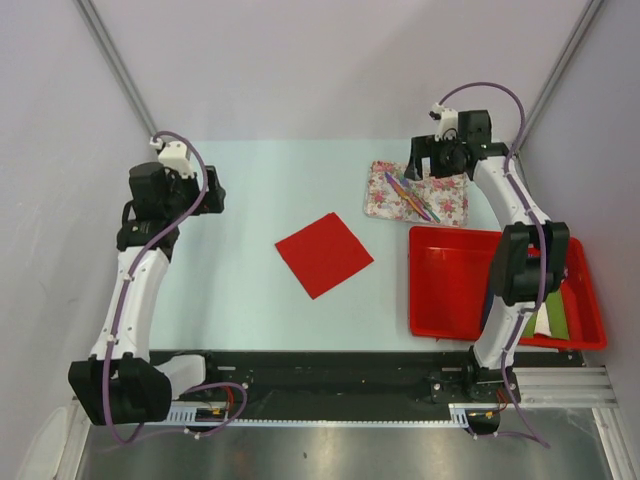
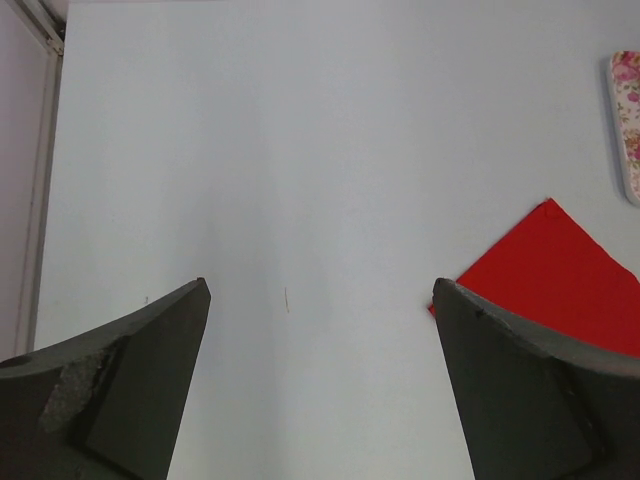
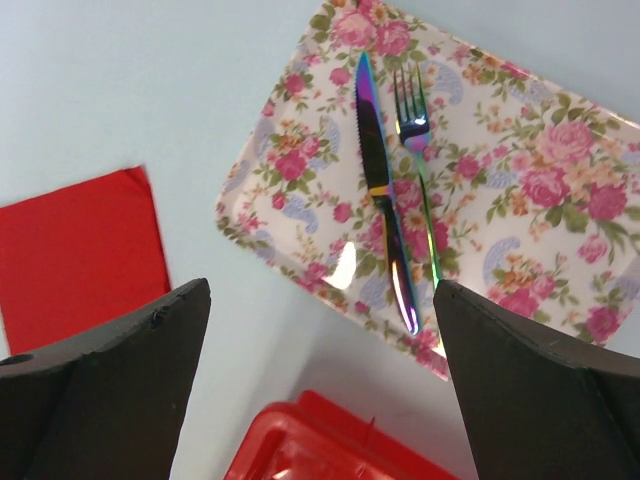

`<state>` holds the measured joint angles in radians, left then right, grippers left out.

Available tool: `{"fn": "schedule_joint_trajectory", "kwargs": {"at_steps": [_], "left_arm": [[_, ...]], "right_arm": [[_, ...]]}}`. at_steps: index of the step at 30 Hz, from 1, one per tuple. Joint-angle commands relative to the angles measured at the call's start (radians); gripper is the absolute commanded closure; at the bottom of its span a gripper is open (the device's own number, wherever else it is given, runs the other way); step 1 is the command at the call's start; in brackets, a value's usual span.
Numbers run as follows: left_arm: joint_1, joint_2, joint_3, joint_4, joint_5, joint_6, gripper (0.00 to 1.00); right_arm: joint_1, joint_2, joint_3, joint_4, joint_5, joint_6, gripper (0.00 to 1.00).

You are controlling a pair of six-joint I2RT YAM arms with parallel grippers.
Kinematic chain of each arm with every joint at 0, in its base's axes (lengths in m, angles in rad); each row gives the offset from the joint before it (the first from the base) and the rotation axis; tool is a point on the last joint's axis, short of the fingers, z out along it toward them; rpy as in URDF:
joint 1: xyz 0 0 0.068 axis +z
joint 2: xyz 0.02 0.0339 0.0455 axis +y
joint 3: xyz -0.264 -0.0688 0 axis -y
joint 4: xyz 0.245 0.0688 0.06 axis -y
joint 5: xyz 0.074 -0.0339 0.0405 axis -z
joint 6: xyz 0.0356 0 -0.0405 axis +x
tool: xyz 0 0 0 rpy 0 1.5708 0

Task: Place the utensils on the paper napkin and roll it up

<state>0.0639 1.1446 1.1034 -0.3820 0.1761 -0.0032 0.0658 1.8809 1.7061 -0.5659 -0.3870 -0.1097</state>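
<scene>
Knife and fork lie parallel on the floral tray at the red paper napkin's 2 o'clock, tips toward 11 o'clock, under the down-tilted right gripper, jaws spread; the left gripper hovers spread at the napkin's 10 o'clock.

Open desk is surrounding the paper napkin at frame centre, leaving every edge reachable. At upper right, the floral mat is carrying the utensils close together; the red tray is crowding its lower edge.
</scene>
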Motion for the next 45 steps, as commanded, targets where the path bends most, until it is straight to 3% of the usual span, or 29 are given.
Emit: {"fn": "schedule_joint_trajectory", "kwargs": {"at_steps": [1, 6, 10, 11, 14, 21, 45], "left_arm": [[0.002, 0.000, 0.001, 0.061, -0.041, 0.054, 0.00], [0.002, 0.027, 0.009, 0.058, -0.056, 0.057, 0.00], [0.004, 0.059, 0.006, 0.051, -0.055, 0.065, 0.00], [0.004, 0.064, 0.004, 0.051, -0.053, 0.065, 0.00], [0.002, 0.089, -0.002, 0.046, -0.058, 0.077, 0.00], [0.002, 0.127, 0.012, 0.023, -0.047, 0.094, 0.00], [0.002, 0.162, 0.024, 0.011, -0.021, 0.086, 0.00]], "right_arm": [[0.002, 0.092, 0.127, 0.005, 0.046, -0.053, 0.00], [0.012, 0.260, 0.266, -0.048, 0.086, -0.120, 0.06], [0.012, 0.392, 0.415, -0.145, 0.082, -0.177, 0.24], [0.011, 0.437, 0.478, -0.164, 0.067, -0.191, 0.32], [0.017, 0.495, 0.568, -0.239, 0.054, -0.237, 0.43], [0.040, 0.534, 0.552, -0.287, 0.082, -0.350, 0.47], [0.055, 0.612, 0.537, -0.361, 0.115, -0.446, 0.57]]}}
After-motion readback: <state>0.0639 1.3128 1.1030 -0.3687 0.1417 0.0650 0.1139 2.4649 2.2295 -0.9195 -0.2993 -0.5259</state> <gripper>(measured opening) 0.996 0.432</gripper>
